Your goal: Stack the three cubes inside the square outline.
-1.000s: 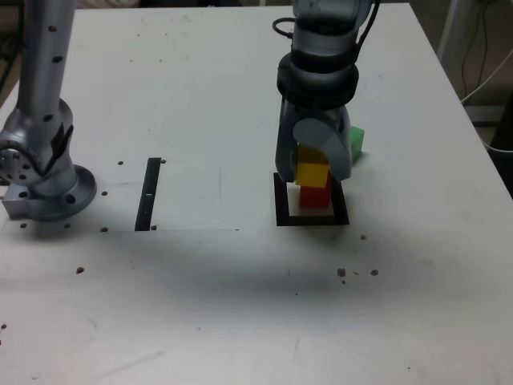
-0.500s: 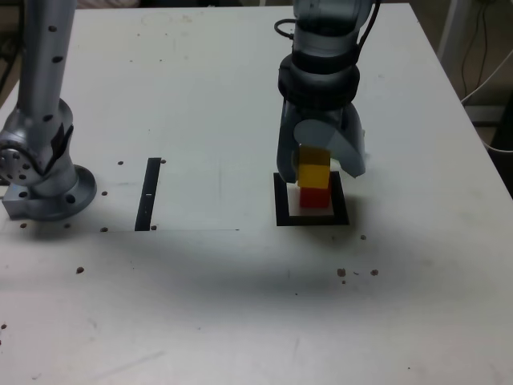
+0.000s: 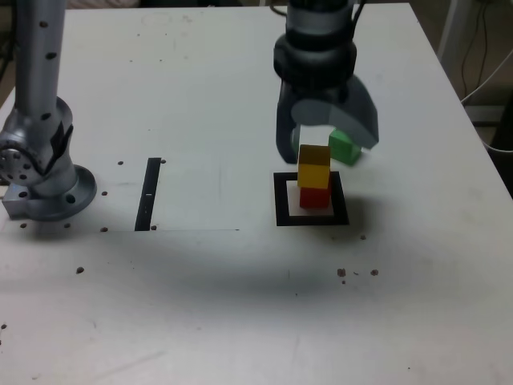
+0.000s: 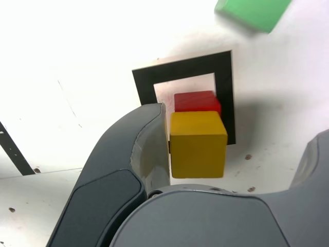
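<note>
cubes first: the yellow cube sits squarely on top of the red cube, and the red one rests on the white centre of the square outline, a thick black frame lying flat on the white desk. the pair makes a two-block stack, upright, a little toward the far side of the frame in the exterior view. in the wrist view the yellow cube covers most of the red cube, with only a red strip showing beyond it, and the square outline rings both.

the green cube lies on the desk just beyond the frame's far right corner in the exterior view, outside the outline and apart from the stack; the right jaw hides part of it. the wrist view catches it as a green block past the frame's edge.

the jaws hang over the stack, spread wide and gripping nothing. one jaw stands to the left of the yellow cube and the other out to the right, near the green cube. in the wrist view one jaw looks very close to the yellow cube's side, though i cannot tell whether it touches.

on the exterior view's left, a narrow black strip lies flat on the desk, and further left stands the arm's grey base. small dark specks dot the near part of the desk.
</note>
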Robot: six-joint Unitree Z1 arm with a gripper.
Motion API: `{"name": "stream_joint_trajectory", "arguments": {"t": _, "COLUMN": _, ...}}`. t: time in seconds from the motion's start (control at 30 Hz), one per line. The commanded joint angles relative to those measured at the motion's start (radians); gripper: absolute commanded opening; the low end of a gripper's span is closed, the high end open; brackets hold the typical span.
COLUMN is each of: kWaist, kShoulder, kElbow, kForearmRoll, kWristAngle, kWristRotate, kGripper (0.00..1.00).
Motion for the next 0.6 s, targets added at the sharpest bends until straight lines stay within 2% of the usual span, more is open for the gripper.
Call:
{"name": "stream_joint_trajectory", "arguments": {"t": 0.0, "kWaist": 0.022, "kShoulder": -0.007, "kElbow": -0.016, "kForearmRoll": 0.018, "kWristAngle": -0.001, "kWristRotate": 0.024, "kGripper": 0.99}}
{"name": "stream_joint_trajectory", "arguments": {"t": 0.57, "kWaist": 0.222, "kShoulder": 0.062, "kElbow": -0.157, "kForearmRoll": 0.086, "kWristAngle": -0.011, "kWristRotate": 0.34, "kGripper": 1.0}}
